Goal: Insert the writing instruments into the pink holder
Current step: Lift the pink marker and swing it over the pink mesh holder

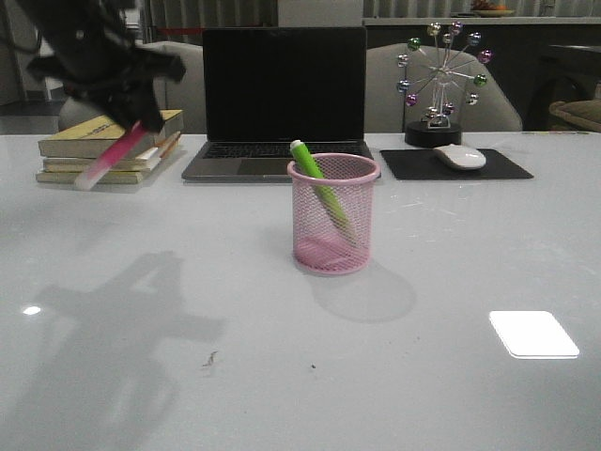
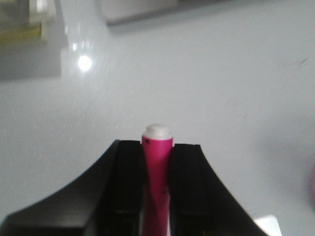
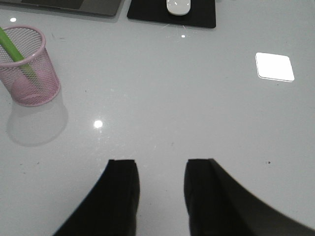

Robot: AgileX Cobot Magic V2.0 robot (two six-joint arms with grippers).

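The pink wire-mesh holder [image 1: 333, 214] stands upright in the middle of the table, with the green highlighter [image 1: 321, 191] leaning inside it. In the right wrist view the holder [image 3: 29, 66] and the green highlighter [image 3: 14, 51] show again. High at the far left, my left gripper [image 1: 131, 120] is shut on the pink highlighter [image 1: 115, 156], which hangs tilted with its clear cap down in front of the books. The left wrist view shows the pink highlighter [image 2: 157, 172] clamped between the two black fingers [image 2: 129, 182]. My right gripper [image 3: 161, 167] is open over bare table, out of the front view.
A stack of yellow books [image 1: 108, 148] lies at the back left, below the left gripper. An open laptop [image 1: 282, 103] stands behind the holder. A white mouse [image 1: 459, 157] on a black pad [image 1: 455, 164] and a ball ornament [image 1: 441, 80] are at the back right.
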